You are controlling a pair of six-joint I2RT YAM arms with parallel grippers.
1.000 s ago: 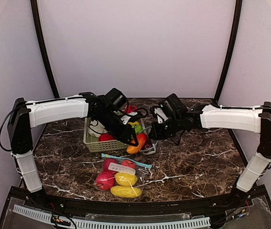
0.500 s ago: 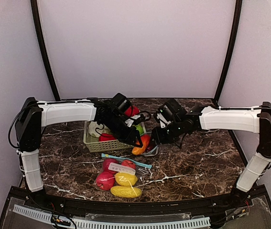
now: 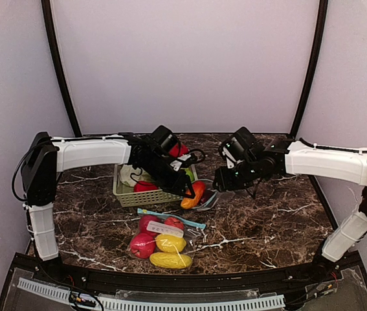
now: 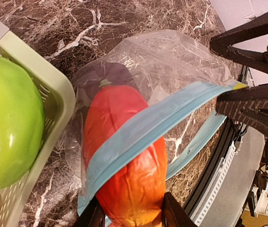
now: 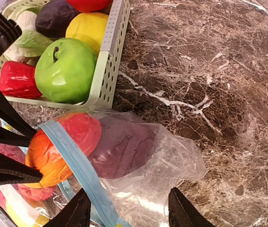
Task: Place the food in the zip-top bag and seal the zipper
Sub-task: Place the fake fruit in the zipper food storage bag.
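The left gripper [image 4: 133, 213] is clamped on the orange fruit [image 4: 124, 156], whose stem end is pushed into the mouth of the bag [image 4: 171, 56]. The bag lies on the table [image 5: 228, 71] just beside the basket [image 5: 109, 56]. The blue zipper [image 4: 157, 120] crosses over the fruit's middle, so the fruit is about half in. The right gripper [image 5: 129, 203] hangs at the bag's mouth with jaws apart, gripping nothing; the zipper strip runs between its fingers. A dark purple shape [image 5: 124, 146] sits deeper in the bag, probably another toy, though the film blurs it. The step in hand is loading. Next, I judge, the fruit must slide fully past the zipper and be let go, with the right gripper steadying the mouth so the bag does not skid. More food, a green apple [image 5: 65, 71] among it, waits in the basket
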